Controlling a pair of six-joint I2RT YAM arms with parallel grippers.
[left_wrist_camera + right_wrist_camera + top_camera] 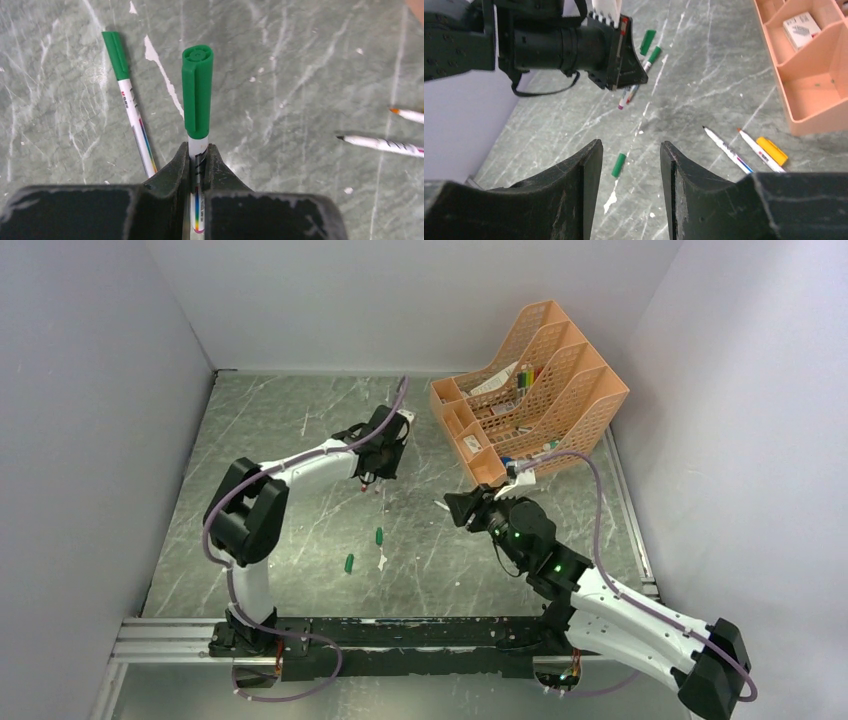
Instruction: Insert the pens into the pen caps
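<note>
Pens [132, 107]: 2 capped, 2 uncapped; 3 loose caps [378, 535]. Left pincer [198, 152] clamps capped pen [198, 143]; right pincer [630, 150] apart.

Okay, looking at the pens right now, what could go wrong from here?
1. The left gripper pinches the capped pen only by its thin barrel; it could twist or roll away on release.
2. The uncapped pens lie close together, so the open right gripper might nudge one while taking the other.
3. A yellow cap lies beside them and two green caps farther off; the wrong cap might get picked.
</note>
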